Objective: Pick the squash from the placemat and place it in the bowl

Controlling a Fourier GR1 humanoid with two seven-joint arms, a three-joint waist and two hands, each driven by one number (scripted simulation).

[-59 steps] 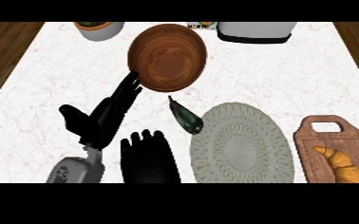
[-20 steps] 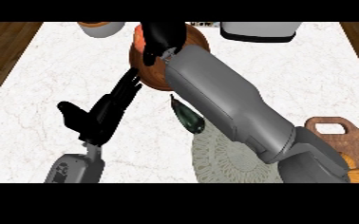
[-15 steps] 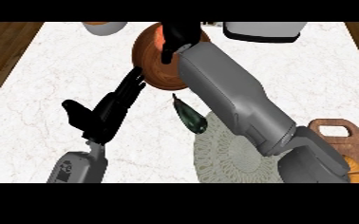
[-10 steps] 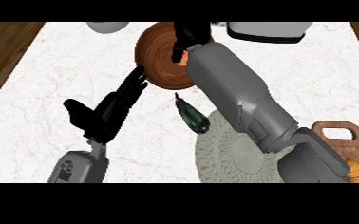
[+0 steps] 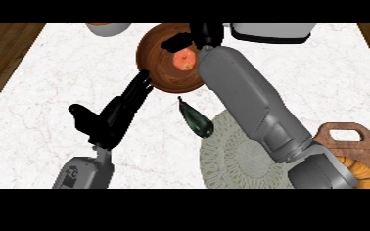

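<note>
**Hovering over the bowl [image 5: 159, 74], squash [image 5: 186, 59] inside**

Closest in, the left hand [image 5: 108, 117] lies over the white counter [image 5: 51, 78]. Its fingers are straight and hold nothing, with the tips just short of the bowl's near rim. Right of that hand, the woven placemat [image 5: 231, 169] shows under the right forearm, and a dark green vegetable [image 5: 196, 119] sits at the edge nearest the left hand. Further out is the brown bowl, and there's the orange squash down inside it, just on the near side of the right hand [image 5: 204, 33]. That hand hangs over the bowl's far rim, thumb and fingers spread, nothing gripped. Whether it touches the squash, can't tell.
</note>
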